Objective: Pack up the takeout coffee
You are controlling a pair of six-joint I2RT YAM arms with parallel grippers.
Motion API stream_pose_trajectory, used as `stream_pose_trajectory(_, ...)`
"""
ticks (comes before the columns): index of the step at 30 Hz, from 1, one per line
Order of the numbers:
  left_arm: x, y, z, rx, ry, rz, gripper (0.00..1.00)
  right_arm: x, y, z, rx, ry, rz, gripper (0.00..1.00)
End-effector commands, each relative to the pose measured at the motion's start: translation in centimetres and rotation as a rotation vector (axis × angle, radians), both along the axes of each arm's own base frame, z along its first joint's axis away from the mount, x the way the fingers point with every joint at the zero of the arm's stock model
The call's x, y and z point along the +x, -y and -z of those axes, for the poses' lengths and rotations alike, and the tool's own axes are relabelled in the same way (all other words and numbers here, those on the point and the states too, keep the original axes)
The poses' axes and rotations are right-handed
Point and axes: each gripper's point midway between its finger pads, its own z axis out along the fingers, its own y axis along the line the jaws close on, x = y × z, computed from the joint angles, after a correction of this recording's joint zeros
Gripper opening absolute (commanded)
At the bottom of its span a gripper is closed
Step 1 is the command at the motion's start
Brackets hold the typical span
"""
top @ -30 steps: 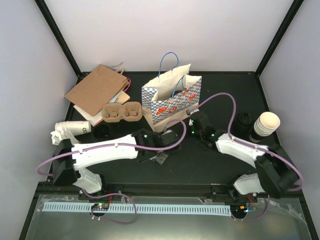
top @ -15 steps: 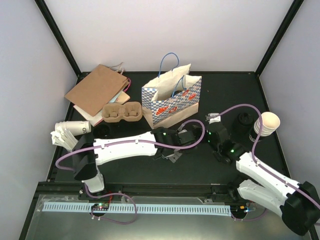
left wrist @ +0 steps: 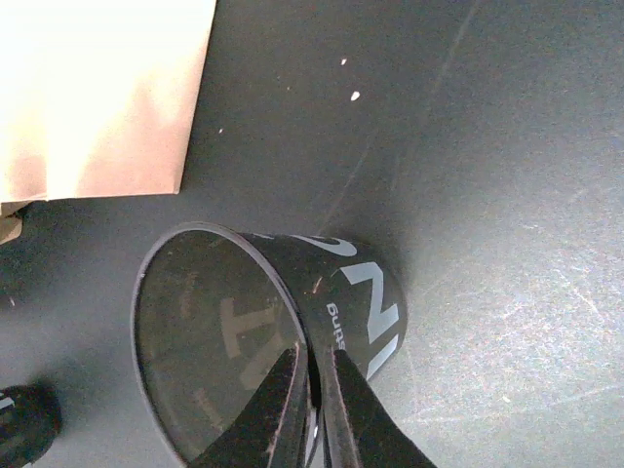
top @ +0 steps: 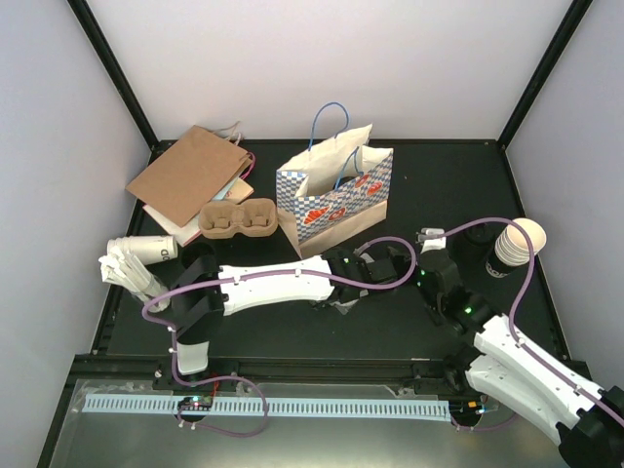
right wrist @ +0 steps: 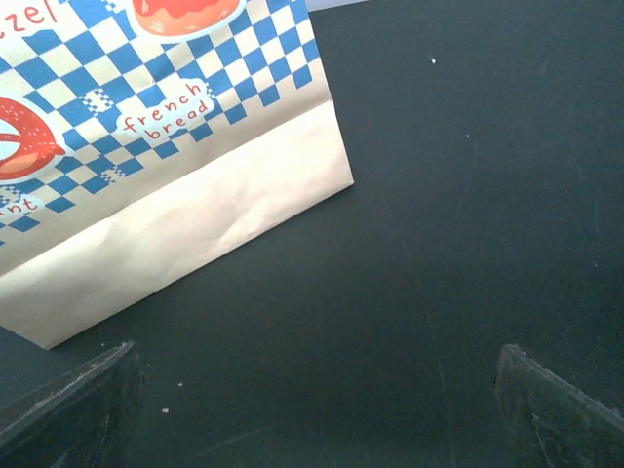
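A black takeout coffee cup [left wrist: 375,302] with white lettering stands on the dark table, just in front of the checked paper bag [top: 334,200]. My left gripper [left wrist: 314,363] is shut on its rim, one finger inside the mouth and one outside. From above, that gripper [top: 373,278] covers most of the cup. My right gripper [top: 431,261] is a little to the right, and in its wrist view it [right wrist: 312,390] stands wide open over bare table, below the bag's lower corner [right wrist: 195,214].
A stack of cups [top: 517,241] stands at the right edge. White cups [top: 132,258] lie on their side at the left. A cardboard cup carrier [top: 237,218] and a brown paper bag [top: 190,175] sit behind them.
My left arm has stretched to the right, along the front of the bag. My right gripper has drawn back to the right and opened wide.
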Motion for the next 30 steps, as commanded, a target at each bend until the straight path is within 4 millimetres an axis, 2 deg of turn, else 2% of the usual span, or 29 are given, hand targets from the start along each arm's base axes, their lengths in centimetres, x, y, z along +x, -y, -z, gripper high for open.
stream_pose_trajectory(1,1.2,-0.6,-1.0,0.017,0.065,-0.047,0.07,-0.2,0.8,0.3,0.01,0.009,0.034,1.0)
stream_pose_trajectory(4,1.0,-0.1,-0.6,-0.002,0.045,-0.042,0.08,-0.3,0.9,0.2,0.011,0.014,0.038,1.0)
stream_pose_trajectory(7,0.5,0.2,-0.6,-0.017,0.016,-0.034,0.19,-0.3,0.9,0.3,0.014,0.016,0.039,1.0)
stream_pose_trajectory(10,0.3,0.2,-1.8,-0.051,0.013,-0.03,0.33,-0.2,0.8,0.3,0.015,0.018,0.035,1.0)
stream_pose_trajectory(20,-0.6,0.2,-5.9,-0.175,-0.007,-0.015,0.62,-0.3,0.7,0.2,0.021,0.025,0.025,1.0)
stream_pose_trajectory(26,-0.7,-0.9,-8.0,-0.219,0.008,-0.025,0.64,-0.3,0.5,0.2,0.027,0.028,0.014,1.0)
stream_pose_trajectory(30,-0.3,-2.6,-8.7,-0.251,0.009,-0.071,0.65,-0.3,0.4,0.3,0.026,0.026,0.012,1.0)
